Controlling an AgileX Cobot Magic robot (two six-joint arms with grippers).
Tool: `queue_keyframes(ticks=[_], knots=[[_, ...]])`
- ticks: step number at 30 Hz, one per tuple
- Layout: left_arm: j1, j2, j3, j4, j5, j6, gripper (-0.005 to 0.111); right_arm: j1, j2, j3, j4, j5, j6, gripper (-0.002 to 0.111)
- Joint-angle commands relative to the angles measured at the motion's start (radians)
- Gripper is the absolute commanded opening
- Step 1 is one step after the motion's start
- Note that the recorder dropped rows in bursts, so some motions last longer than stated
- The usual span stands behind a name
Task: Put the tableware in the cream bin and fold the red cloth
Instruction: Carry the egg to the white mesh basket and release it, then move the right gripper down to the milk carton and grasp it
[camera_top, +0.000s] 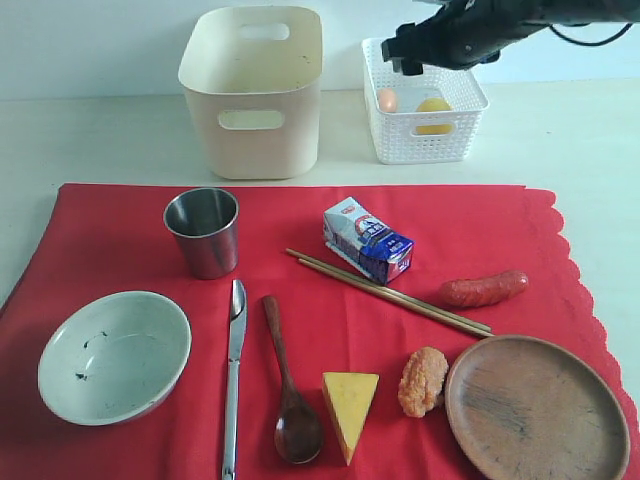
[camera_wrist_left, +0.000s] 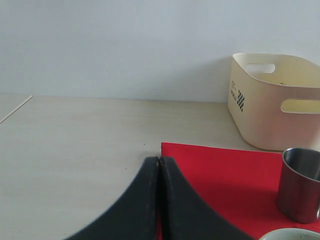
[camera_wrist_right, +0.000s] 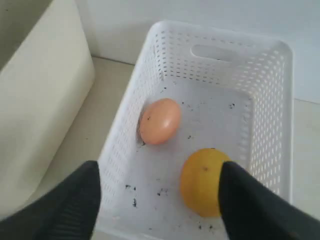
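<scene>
Meanwhile, the right claw (camera_wrist_right: 160, 175) hangs wide open and empty over the white lattice basket (camera_top: 425, 150), well apart from the steel cup (camera_top: 203, 232) standing on the red cloth (camera_top: 120, 240) near the cream bin (camera_top: 255, 150). The cup looks light, rigid and slick; a pinch across its rim should serve best. The left claw (camera_wrist_left: 159, 162), pressed shut on nothing, sits by the cloth's corner.

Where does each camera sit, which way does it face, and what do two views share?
Exterior: high, facing down over the red cloth toward the wall; right arm shows.
Left wrist: low, facing cream bin and steel cup; shut left fingers show.
Right wrist: above white basket, facing down on egg and lemon; open right fingers show.
Shared: bin and cup, exterior and left wrist.
</scene>
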Motion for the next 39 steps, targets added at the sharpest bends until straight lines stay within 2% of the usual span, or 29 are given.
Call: queue_keyframes(ticks=[1, 4, 8, 16, 25, 35, 39], knots=[[-0.006, -0.006, 0.0, 0.0, 0.003, 0.0, 0.002, -0.006, -0.099, -0.008, -0.007, 0.139, -0.014, 0.039], [-0.006, -0.006, 0.0, 0.0, 0.003, 0.0, 0.002, -0.006, -0.143, -0.007, -0.007, 0.211, -0.014, 0.019], [-0.006, -0.006, 0.0, 0.0, 0.003, 0.0, 0.002, -0.006, -0.189, -0.007, 0.0, 0.303, 0.016, 0.0], [-0.006, -0.006, 0.0, 0.0, 0.003, 0.0, 0.002, -0.006, -0.282, 0.027, 0.008, 0.414, 0.046, 0.0], [-0.006, -0.006, 0.0, 0.0, 0.003, 0.0, 0.002, -0.006, -0.429, 0.269, 0.036, 0.366, 0.033, 0.0], [-0.006, -0.006, 0.0, 0.0, 0.003, 0.0, 0.002, -0.006, -0.533, 0.531, 0.228, 0.226, -0.1, 0.0], [-0.006, -0.006, 0.0, 0.0, 0.003, 0.0, 0.002, -0.006, -0.535, 0.59, 0.402, 0.24, -0.266, 0.0]])
